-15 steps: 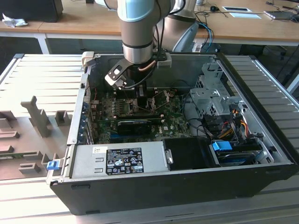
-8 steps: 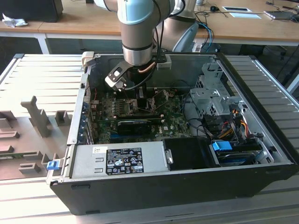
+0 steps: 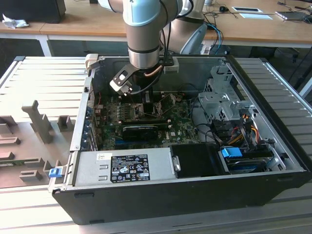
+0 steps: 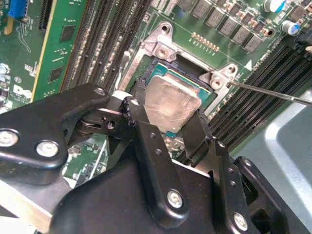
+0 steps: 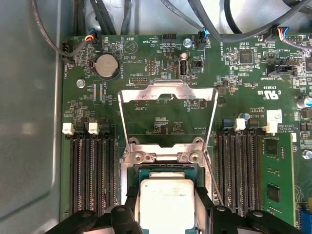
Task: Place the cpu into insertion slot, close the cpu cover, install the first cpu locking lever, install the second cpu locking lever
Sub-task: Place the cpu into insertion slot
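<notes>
In both wrist views the cpu [image 5: 167, 204] [image 4: 173, 102], a pale silver square chip, sits between my black fingers over the insertion slot [image 4: 187, 66], whose dark socket and metal rim [image 5: 163, 157] lie in the green board. My gripper [image 5: 167, 197] [image 4: 169, 105] is shut on the cpu, one finger on each side. The cpu cover [image 5: 165, 90], a silvery frame with a window, is swung open beyond the socket. A thin wire locking lever [image 4: 268, 92] sticks out beside the socket. In the exterior view my gripper [image 3: 146, 100] reaches down into the computer case.
Black memory slots [image 5: 92, 170] [image 5: 239, 170] flank the socket. A coin battery [image 5: 106, 66] and cables sit at the board's edge. The open case [image 3: 195, 190] holds a power supply [image 3: 124, 168], a long black card [image 3: 141, 130] and a drive cage [image 3: 222, 100].
</notes>
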Available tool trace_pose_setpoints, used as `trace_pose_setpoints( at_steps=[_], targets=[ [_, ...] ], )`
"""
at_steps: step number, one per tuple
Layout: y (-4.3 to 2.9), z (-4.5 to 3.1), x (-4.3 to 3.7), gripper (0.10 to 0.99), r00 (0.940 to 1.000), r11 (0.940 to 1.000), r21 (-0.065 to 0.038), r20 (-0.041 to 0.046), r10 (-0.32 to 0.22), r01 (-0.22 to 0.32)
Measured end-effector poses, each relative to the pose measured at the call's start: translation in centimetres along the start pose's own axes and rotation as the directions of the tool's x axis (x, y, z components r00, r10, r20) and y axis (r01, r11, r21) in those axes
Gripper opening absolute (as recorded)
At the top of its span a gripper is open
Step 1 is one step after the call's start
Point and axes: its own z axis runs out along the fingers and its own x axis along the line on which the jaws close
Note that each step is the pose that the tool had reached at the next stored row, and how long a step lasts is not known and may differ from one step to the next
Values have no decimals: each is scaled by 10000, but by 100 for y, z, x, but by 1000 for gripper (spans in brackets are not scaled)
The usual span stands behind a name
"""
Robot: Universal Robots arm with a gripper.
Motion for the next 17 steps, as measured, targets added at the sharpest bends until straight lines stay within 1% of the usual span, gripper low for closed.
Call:
trace_pose_setpoints(
  at_steps=[2, 4, 5, 10, 11, 12, 17],
  targets=[
    [1, 5, 0, 537, 10000, 10000, -2, 1, -1, 1],
    [1, 10, -1, 537, 10000, 10000, 1, 30, -5, 5],
    [1, 11, -1, 612, 10000, 10000, 1, 35, -5, 5],
    [1, 11, 1, 612, 10000, 10000, -1, 38, 15, -15],
    [1, 11, 1, 600, 10000, 10000, 0, 40, 15, -15],
    [1, 10, 2, 533, 10000, 10000, 0, 39, 16, -16],
    [2, 5, 2, 529, 9995, 9995, -4, 64, 319, -319]
  ],
)
